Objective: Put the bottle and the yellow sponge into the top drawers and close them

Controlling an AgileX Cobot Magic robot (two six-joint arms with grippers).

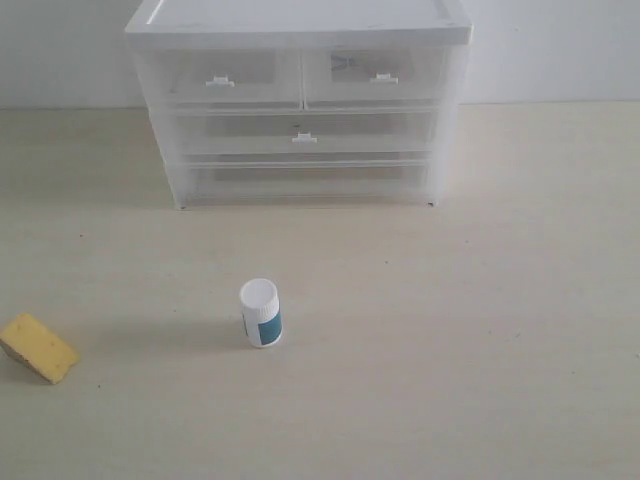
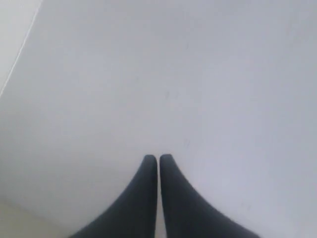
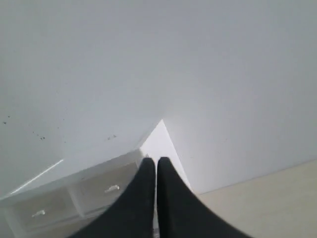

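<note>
- Yellow sponge (image 1: 38, 348) sits closest to the exterior camera, far left on the table (image 1: 450, 350), lying flat with its wedge end pointing toward the lower right.
- bottle (image 1: 261, 313) stands upright mid-table, white cap on top and teal label facing front; it is well apart from the sponge, on the sponge's right.
- cabinet (image 1: 300, 25) stands at the back against the wall (image 1: 550, 50), well apart from both items, with only table surface showing between it and the bottle.
- left top drawer (image 1: 225, 78) and right top drawer (image 1: 378, 72) sit side by side under the cabinet top; both fronts look flush and pushed in, each with a small white tab handle.
- faint dark marks show behind the right top drawer's front; I cannot tell what they are.
- middle drawer (image 1: 305, 132) and bottom drawer (image 1: 305, 180) are full width, and both look pushed in.
- neither arm shows in the exterior view.
- left gripper (image 2: 158, 159): dark fingers pressed together with nothing between them, facing the blank wall; a sliver of table shows at the frame corner.
- right gripper (image 3: 156, 161): fingers together, holding nothing, raised and aimed at the wall, with the cabinet's top corner and the two tab handles in view past the fingertips.
</note>
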